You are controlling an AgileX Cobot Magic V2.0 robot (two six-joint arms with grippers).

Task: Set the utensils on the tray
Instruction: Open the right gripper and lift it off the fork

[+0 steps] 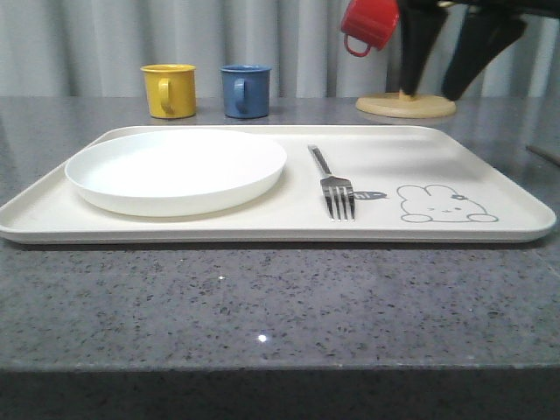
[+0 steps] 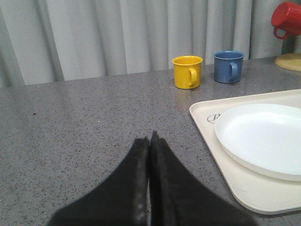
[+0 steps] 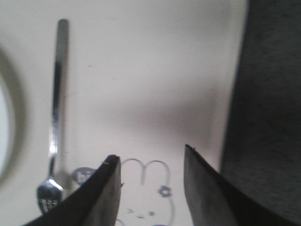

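Front view: the right gripper (image 1: 459, 52) hangs high with fingers spread, the fork (image 1: 334, 185) on the tray (image 1: 262, 223) below it, right of the plate (image 1: 175, 171). Left wrist view: the left gripper (image 2: 149, 155) is pressed together above bare table (image 2: 84, 117), the tray and plate off to its side. Right wrist view: the parted fingers (image 3: 106, 188) frame the bunny drawing (image 3: 148, 193), the fork just beside one finger.

Count: one tray (image 1: 262, 223), one plate (image 1: 175, 171), one fork (image 1: 332, 184), three mugs — yellow (image 1: 169, 90), blue (image 1: 245, 90), red (image 1: 367, 24).
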